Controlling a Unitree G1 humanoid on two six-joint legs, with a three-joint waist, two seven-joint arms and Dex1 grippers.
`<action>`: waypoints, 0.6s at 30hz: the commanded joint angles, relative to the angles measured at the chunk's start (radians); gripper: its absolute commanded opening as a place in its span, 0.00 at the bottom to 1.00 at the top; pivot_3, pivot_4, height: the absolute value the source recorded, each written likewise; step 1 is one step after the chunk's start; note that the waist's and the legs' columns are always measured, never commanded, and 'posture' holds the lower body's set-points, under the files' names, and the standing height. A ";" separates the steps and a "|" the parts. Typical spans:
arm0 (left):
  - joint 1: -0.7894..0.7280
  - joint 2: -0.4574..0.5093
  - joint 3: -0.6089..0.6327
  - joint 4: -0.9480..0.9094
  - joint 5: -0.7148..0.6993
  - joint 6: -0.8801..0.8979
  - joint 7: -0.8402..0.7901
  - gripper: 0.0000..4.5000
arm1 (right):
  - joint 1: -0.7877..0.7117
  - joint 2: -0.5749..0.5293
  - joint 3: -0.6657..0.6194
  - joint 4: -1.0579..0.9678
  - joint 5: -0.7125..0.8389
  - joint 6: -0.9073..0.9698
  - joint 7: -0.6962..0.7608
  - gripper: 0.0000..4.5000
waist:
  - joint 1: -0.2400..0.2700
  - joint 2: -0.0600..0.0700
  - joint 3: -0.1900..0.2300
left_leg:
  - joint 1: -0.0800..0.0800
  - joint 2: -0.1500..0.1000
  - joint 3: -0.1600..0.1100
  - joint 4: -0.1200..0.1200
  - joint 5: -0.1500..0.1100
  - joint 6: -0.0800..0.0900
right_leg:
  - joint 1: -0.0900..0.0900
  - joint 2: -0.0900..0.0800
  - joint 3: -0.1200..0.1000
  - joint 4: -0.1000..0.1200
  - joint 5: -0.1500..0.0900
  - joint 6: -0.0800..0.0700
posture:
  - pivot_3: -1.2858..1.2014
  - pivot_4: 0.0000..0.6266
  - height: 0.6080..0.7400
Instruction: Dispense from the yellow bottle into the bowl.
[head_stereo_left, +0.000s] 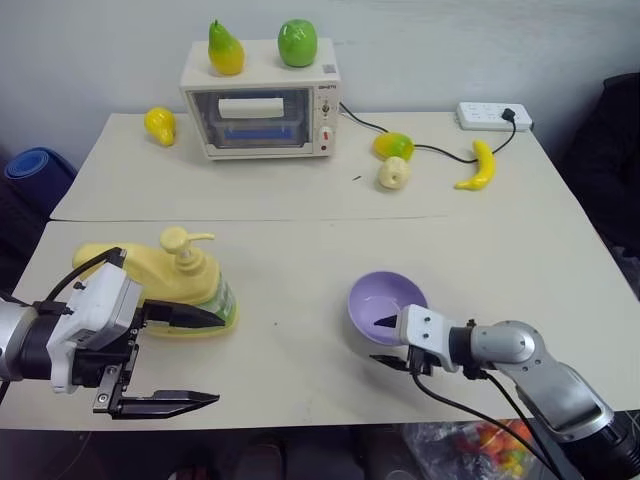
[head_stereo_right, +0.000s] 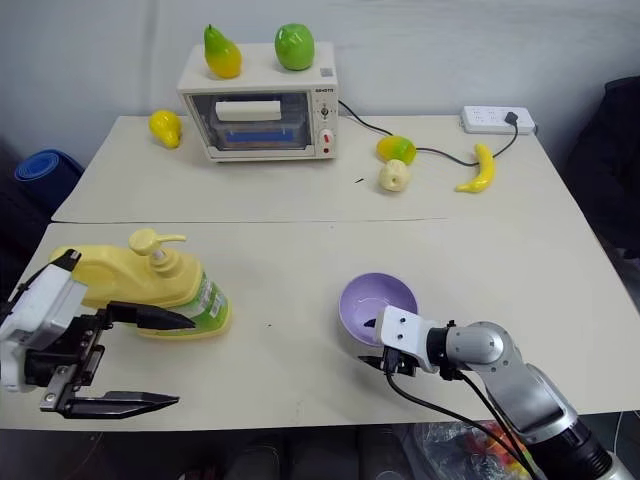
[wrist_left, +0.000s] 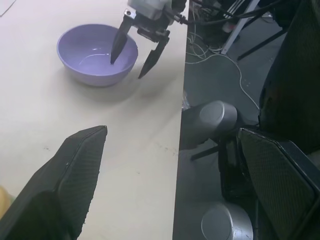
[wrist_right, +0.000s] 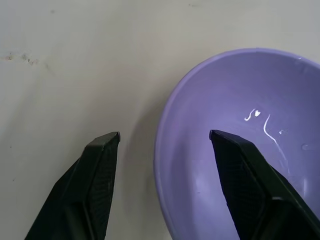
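Note:
The yellow bottle (head_stereo_left: 150, 277) stands at the table's front left, its pump spout turned toward the right. My left gripper (head_stereo_left: 207, 360) hovers just in front of it, pointing right and wide open, with the upper finger crossing the bottle's lower label and nothing between the fingers. The bowl (head_stereo_left: 392, 296) sits at the front right, with thin white streaks inside (wrist_right: 265, 127). My right gripper (wrist_right: 164, 135) is open astride the bowl's near rim. One finger (wrist_left: 118, 45) is inside the bowl, the other outside, and there is a gap on both sides of the wall.
A white toaster oven (head_stereo_left: 262, 110) stands at the back with a pear and a green apple on top. A yellow fruit (head_stereo_left: 160, 125), a mango (head_stereo_left: 394, 146), a pale fruit (head_stereo_left: 394, 173), a banana (head_stereo_left: 478, 167) and a power strip (head_stereo_left: 494, 117) with its cable lie behind. The table's front edge is close below both grippers.

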 joint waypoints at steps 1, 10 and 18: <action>-0.016 0.000 0.000 -0.009 -0.001 -0.005 -0.005 1.00 | -0.005 0.006 0.007 0.015 -0.020 -0.044 0.004 0.65 | 0.000 0.000 0.000 | 0.000 0.000 0.000 0.000 0.000 0.000 | 0.000 0.000 0.000 0.000 0.000 0.000 | 0.52 0.24 1.00; -0.041 -0.012 -0.029 -0.001 0.007 -0.017 -0.008 1.00 | -0.013 0.022 0.004 0.053 -0.044 -0.087 0.012 0.29 | -0.001 0.000 0.000 | 0.000 0.000 0.000 0.001 0.000 0.000 | 0.000 0.000 0.000 0.003 0.000 0.000 | 0.52 0.24 1.00; -0.060 -0.021 -0.055 0.007 0.028 -0.037 -0.009 1.00 | -0.022 0.025 0.002 0.064 -0.047 -0.081 0.024 0.03 | -0.001 0.000 0.000 | 0.001 0.000 0.000 0.002 0.000 0.000 | 0.000 0.000 0.000 0.004 0.000 0.000 | 0.52 0.24 1.00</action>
